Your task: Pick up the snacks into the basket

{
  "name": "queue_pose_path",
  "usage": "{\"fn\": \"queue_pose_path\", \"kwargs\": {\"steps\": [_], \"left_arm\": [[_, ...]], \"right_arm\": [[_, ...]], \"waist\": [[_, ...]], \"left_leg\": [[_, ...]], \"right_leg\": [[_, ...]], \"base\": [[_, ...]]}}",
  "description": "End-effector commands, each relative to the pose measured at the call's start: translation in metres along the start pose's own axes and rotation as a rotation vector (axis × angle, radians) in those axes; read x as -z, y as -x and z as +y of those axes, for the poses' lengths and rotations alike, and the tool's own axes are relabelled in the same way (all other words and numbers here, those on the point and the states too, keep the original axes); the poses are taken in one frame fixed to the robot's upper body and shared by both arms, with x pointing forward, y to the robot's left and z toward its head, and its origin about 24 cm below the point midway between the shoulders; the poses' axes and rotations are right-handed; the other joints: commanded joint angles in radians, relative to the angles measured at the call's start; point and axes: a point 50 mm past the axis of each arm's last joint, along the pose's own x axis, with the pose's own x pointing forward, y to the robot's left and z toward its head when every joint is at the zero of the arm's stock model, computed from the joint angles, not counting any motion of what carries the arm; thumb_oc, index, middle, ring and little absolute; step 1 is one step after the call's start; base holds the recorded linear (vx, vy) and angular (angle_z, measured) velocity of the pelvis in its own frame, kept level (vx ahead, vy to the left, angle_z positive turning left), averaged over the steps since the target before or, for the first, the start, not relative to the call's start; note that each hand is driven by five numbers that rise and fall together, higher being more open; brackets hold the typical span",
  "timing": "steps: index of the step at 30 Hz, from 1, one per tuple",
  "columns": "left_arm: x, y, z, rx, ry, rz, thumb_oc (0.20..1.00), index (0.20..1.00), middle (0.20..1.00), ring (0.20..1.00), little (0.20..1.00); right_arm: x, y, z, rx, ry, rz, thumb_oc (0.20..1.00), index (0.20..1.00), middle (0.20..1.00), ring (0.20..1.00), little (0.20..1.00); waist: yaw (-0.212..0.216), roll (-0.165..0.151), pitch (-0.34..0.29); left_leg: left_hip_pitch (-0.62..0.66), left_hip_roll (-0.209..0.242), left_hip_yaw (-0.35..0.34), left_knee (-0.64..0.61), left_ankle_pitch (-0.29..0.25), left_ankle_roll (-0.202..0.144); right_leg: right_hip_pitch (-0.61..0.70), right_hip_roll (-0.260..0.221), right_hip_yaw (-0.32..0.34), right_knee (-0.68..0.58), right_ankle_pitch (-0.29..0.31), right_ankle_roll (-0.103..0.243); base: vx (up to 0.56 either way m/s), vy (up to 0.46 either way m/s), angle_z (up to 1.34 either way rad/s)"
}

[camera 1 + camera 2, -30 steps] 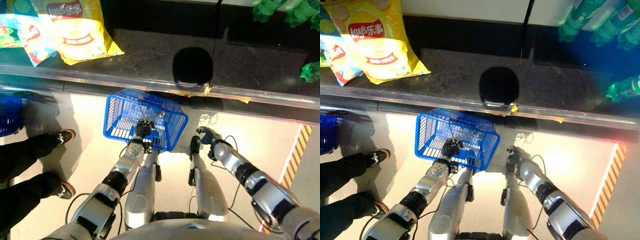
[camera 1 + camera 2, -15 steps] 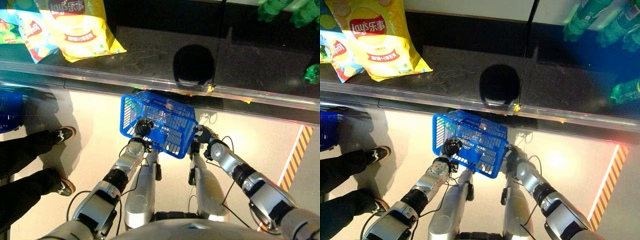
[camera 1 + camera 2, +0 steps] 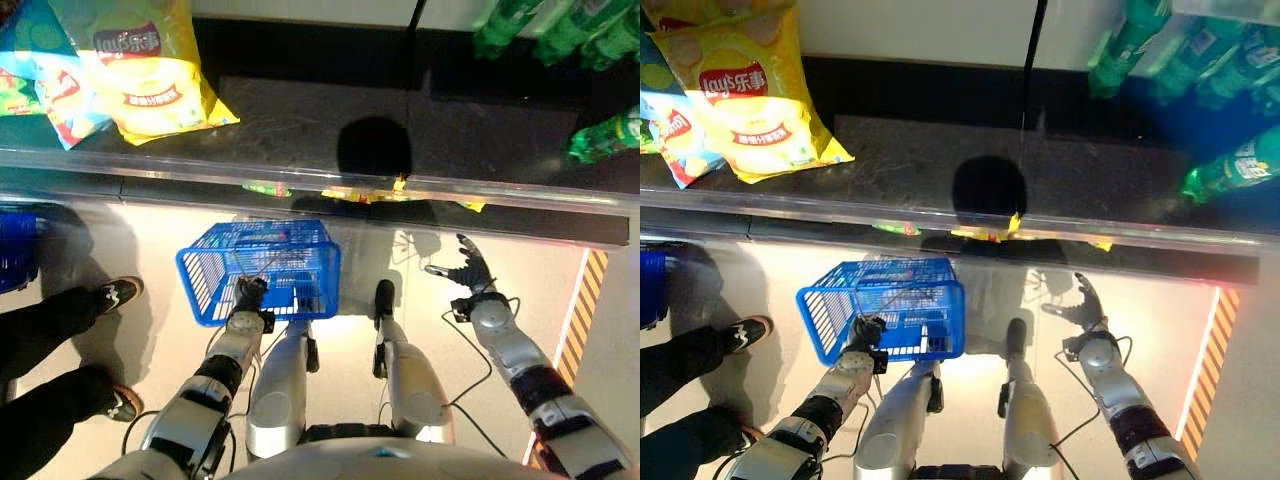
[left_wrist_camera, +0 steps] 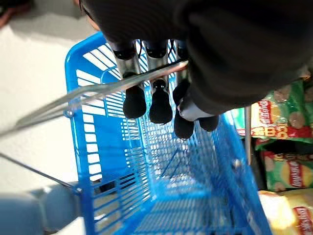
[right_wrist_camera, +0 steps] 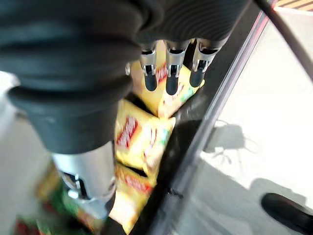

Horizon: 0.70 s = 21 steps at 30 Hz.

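Nearest me, low and left of centre in the left eye view, my left hand [image 3: 248, 297] has its fingers [image 4: 134, 102] curled round the wire handle [image 4: 98, 90] of the blue basket [image 3: 200, 290], which hangs over the floor [image 3: 160, 260] below the shelf edge. The left wrist view looks down into the basket and I see no snack in it, so I judge the task barely begun.

My right hand [image 3: 470, 272] is at the lower right of the same view, fingers spread and holding nothing, close to the shelf [image 3: 300, 130] edge. The right wrist view confirms it: straight fingers [image 5: 168, 73] pointing toward yellow snack bags [image 5: 142, 137] stacked on a lower shelf beside the rail.

Farther off, in the upper left of the frame, a yellow chip bag [image 3: 150, 70] lies on the dark shelf, with a blue-and-red snack bag [image 3: 55, 90] just beside it at the left edge. Green bottles [image 3: 605, 135] sit at the upper right; they are not my target.

To do this step well I would keep the basket level and tucked close under the shelf lip, mouth up, then bring the right hand to a bag's near edge with the fingers wide. These bags are puffy and slick, so I would pinch a corner or seam rather than squeeze the middle. A person's legs [image 3: 50, 320] stand at the left; I would keep the basket from swinging that way.
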Motion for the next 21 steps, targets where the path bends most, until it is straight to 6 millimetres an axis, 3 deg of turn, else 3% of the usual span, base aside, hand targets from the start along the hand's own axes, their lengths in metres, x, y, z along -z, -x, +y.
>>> {"fn": "queue_pose_path", "kwargs": {"steps": [1, 5, 10, 13, 16, 17, 19, 21], "left_arm": [[0.056, 0.010, 0.001, 0.019, -0.207, 0.180, 0.200, 0.200, 0.200, 0.200, 0.200], [0.092, 0.020, 0.008, 0.031, -0.245, 0.305, 0.200, 0.200, 0.200, 0.200, 0.200], [0.108, 0.024, 0.019, 0.020, -0.246, 0.365, 0.200, 0.200, 0.200, 0.200, 0.200], [0.102, 0.020, 0.025, 0.004, -0.232, 0.342, 0.200, 0.200, 0.200, 0.200, 0.200], [0.099, 0.017, 0.032, -0.022, -0.209, 0.327, 0.200, 0.200, 0.200, 0.200, 0.200], [0.098, 0.017, 0.032, -0.022, -0.209, 0.327, 0.200, 0.200, 0.200, 0.200, 0.200], [0.100, 0.016, 0.037, -0.032, -0.188, 0.327, 0.200, 0.200, 0.200, 0.200, 0.200], [0.101, 0.017, 0.037, -0.032, -0.178, 0.331, 0.200, 0.200, 0.200, 0.200, 0.200]], "right_arm": [[-0.003, 0.009, -0.023, 0.053, -0.088, -0.063, 1.000, 1.000, 1.000, 1.000, 1.000], [-0.004, 0.018, -0.053, 0.147, -0.183, -0.092, 1.000, 1.000, 1.000, 1.000, 1.000], [-0.014, 0.022, -0.080, 0.247, -0.269, -0.151, 1.000, 1.000, 1.000, 1.000, 1.000], [-0.025, 0.015, -0.090, 0.284, -0.303, -0.181, 1.000, 1.000, 1.000, 1.000, 1.000], [-0.036, 0.004, -0.097, 0.319, -0.360, -0.199, 1.000, 1.000, 1.000, 1.000, 1.000], [-0.036, 0.003, -0.097, 0.319, -0.360, -0.199, 1.000, 1.000, 1.000, 1.000, 1.000], [-0.048, -0.006, -0.104, 0.324, -0.312, -0.209, 1.000, 1.000, 1.000, 1.000, 1.000], [-0.050, -0.009, -0.103, 0.316, -0.306, -0.205, 1.000, 1.000, 1.000, 1.000, 1.000]], "waist": [[-0.019, -0.045, -0.141], [-0.030, -0.046, -0.187], [-0.040, -0.049, -0.218], [-0.035, -0.037, -0.224], [-0.017, -0.048, -0.239], [-0.017, -0.048, -0.238], [-0.001, -0.066, -0.259], [0.007, -0.070, -0.267]], "left_leg": [[-0.013, 0.001, 0.016, 0.001, -0.053, -0.046], [0.023, -0.009, 0.024, 0.001, -0.072, -0.036], [0.041, -0.005, 0.047, 0.001, -0.082, -0.025], [0.056, 0.037, 0.049, 0.001, -0.088, -0.039], [0.083, 0.106, 0.063, 0.001, -0.096, -0.076], [0.083, 0.106, 0.063, 0.001, -0.096, -0.077], [0.113, 0.174, 0.073, 0.001, -0.090, -0.119], [0.121, 0.196, 0.079, 0.001, -0.084, -0.133]], "right_leg": [[-0.089, -0.068, 0.047, 0.053, 0.012, 0.093], [-0.066, -0.075, 0.054, 0.057, 0.008, 0.100], [-0.079, -0.074, 0.076, 0.101, 0.001, 0.115], [-0.089, -0.125, 0.118, 0.131, 0.013, 0.133], [-0.099, -0.209, 0.097, 0.105, 0.092, 0.155], [-0.098, -0.208, 0.097, 0.105, 0.092, 0.155], [-0.103, -0.246, 0.066, 0.091, 0.115, 0.175], [-0.100, -0.253, 0.049, 0.098, 0.106, 0.179]], "base": [[0.05, 0.034, -0.06], [0.03, 0.046, -0.08], [-0.03, -0.009, -0.15], [-0.02, -0.172, -0.17], [0.00, -0.331, -0.35], [0.05, -0.432, -0.29], [0.06, -0.471, -0.30], [0.06, -0.362, -0.16]]}}
